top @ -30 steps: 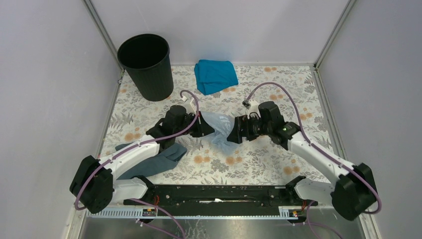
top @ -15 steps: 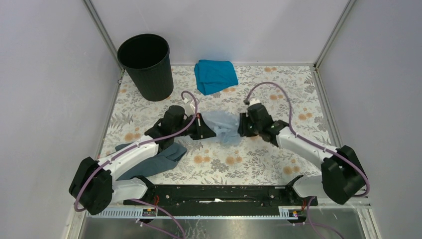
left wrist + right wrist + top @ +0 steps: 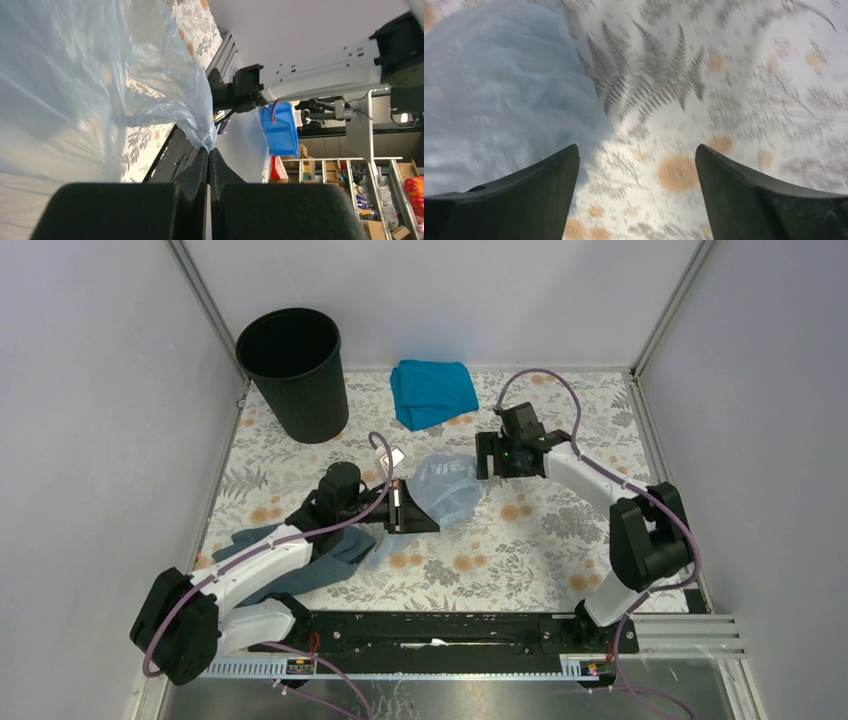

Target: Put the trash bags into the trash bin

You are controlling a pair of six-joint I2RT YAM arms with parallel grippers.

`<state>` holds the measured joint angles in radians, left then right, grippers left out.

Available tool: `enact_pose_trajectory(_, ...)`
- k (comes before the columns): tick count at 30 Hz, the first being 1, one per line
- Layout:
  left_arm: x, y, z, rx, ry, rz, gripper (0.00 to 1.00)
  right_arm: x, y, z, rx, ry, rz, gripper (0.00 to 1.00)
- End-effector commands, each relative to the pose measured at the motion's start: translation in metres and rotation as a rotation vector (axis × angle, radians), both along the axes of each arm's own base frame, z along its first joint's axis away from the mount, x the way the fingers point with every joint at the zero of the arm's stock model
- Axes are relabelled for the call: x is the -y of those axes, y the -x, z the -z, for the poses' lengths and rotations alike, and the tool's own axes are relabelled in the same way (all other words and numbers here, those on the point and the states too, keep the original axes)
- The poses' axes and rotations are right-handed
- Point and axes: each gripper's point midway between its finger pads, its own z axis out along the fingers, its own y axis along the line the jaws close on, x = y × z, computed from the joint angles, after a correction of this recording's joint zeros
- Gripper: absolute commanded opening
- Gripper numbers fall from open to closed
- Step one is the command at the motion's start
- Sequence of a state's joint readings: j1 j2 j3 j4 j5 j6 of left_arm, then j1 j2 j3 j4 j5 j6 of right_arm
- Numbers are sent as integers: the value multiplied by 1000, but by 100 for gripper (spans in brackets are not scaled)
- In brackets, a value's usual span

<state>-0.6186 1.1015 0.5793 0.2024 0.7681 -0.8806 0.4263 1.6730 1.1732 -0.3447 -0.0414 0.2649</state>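
One edge of the trash bag (image 3: 447,485) is being pinched by the tightly closed left gripper (image 3: 208,153) at mid-table, well apart from the trash bin (image 3: 295,372) in the far-left corner. The right gripper (image 3: 636,150) is being held wide just beside the bag's far-right edge, apparently gripping nothing, though blur is obscuring contact.

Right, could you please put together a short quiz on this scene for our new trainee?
1. True or false: the left gripper is shut on the trash bag.
2. The right gripper is: A) open B) shut on the bag C) inside the bin.
3. Fill in: the trash bin stands at the table's far ____ corner.
Key: 1 true; 2 A; 3 left.
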Motion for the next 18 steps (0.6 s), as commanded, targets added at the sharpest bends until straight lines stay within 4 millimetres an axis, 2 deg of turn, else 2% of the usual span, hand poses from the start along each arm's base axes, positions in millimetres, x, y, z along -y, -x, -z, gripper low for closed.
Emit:
enact_pose_trajectory(1,16,-21,-36,59,127,-12,0,39,41,-30,19,104,31,97)
enact_pose_trajectory(5,19,-55,-21,64,7,-98,0,56,60,-60,86,110,61,100)
enact_pose_trajectory(8,24,-66,-21,82,-6,-106,0,58,69,-81,124,61,90,100)
enact_pose_trajectory(13,32,-88,-22,101,-15,-157,0,32,86,-121,156,-236,188,100)
enact_pose_trajectory(16,51,-89,-32,122,34,-119,0,5,100,-127,111,-452,179,100)
enact_pose_trajectory(18,66,-86,-28,147,-3,-101,4,1,103,-126,91,-495,203,100)
